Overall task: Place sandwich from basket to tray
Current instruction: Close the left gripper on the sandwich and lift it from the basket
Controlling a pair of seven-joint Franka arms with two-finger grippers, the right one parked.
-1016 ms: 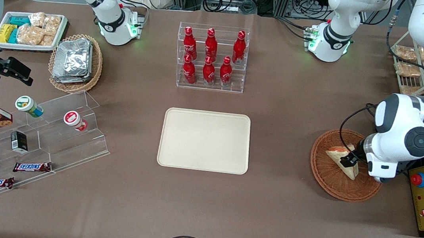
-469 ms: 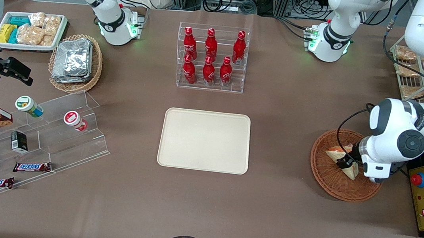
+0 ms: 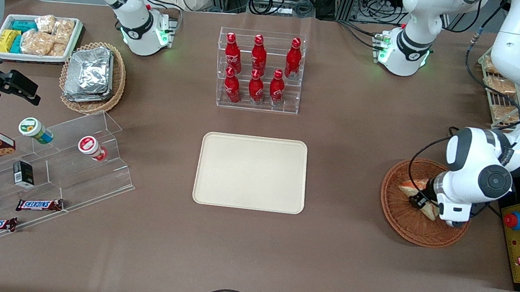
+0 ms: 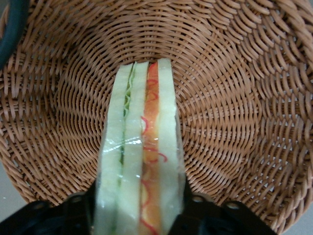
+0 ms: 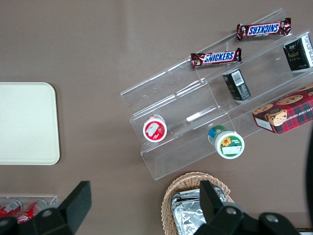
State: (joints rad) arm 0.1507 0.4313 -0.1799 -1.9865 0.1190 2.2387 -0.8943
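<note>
The sandwich [image 3: 408, 187], a bread wedge with red, orange and green filling, lies in the round orange-brown wicker basket [image 3: 398, 223] toward the working arm's end of the table. My gripper [image 3: 419, 201] is down inside the basket, and its wrist hides part of the wedge. In the left wrist view the sandwich [image 4: 142, 142] stands edge-up on the basket [image 4: 234, 122] weave, and my gripper [image 4: 139, 215] is shut on it, black fingers [image 4: 82, 215] pressed against both bread faces. The cream tray [image 3: 252, 172] lies bare at the table's middle, apart from the basket. Its corner shows in the right wrist view as the tray [image 5: 24, 122].
A clear rack of red bottles [image 3: 259, 70] stands farther from the front camera than the tray. A control box with a red button [image 3: 518, 239] sits beside the basket. A clear stepped stand with snacks [image 3: 42, 170] and a foil-packet basket [image 3: 93, 76] lie toward the parked arm's end.
The arm has shifted toward the tray side and the gripper has sunk lower over the sandwich, covering more of it. The sandwich stays in the same spot in the basket.
</note>
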